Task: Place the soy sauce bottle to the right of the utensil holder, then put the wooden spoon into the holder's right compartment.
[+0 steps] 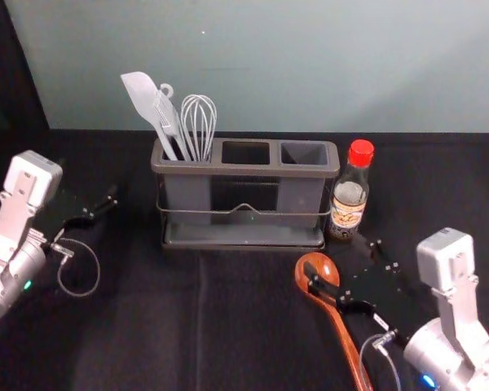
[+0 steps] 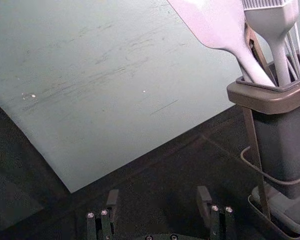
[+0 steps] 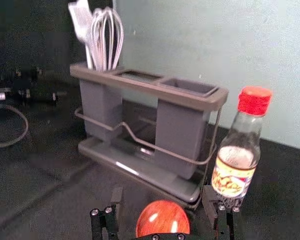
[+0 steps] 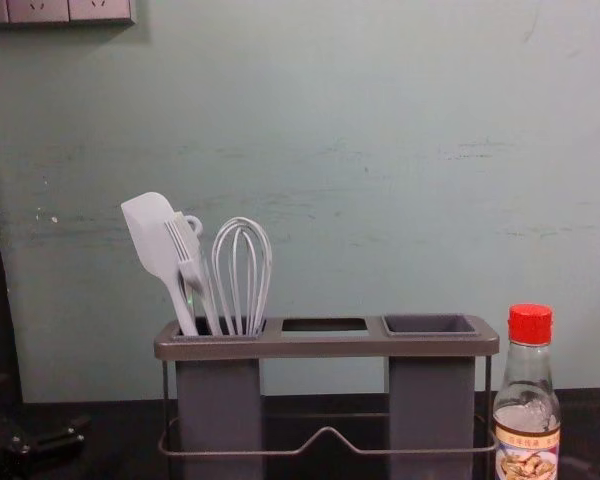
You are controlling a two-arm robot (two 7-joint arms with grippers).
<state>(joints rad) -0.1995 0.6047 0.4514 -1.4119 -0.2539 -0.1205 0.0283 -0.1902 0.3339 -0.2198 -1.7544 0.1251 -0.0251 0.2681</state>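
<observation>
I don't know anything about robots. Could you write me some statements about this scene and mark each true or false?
1. The soy sauce bottle stands right of the utensil holder. True.
2. The wooden spoon is in the holder's right compartment. False: the spoon is outside, in front of the holder.
3. The whisk stands in the holder's left compartment. True.
4. The right gripper is shut. False: its fingers are apart.

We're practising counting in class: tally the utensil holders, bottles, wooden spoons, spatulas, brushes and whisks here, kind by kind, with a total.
Utensil holder: 1
Bottle: 1
Wooden spoon: 1
Spatula: 1
Brush: 1
Whisk: 1
Total: 6
</observation>
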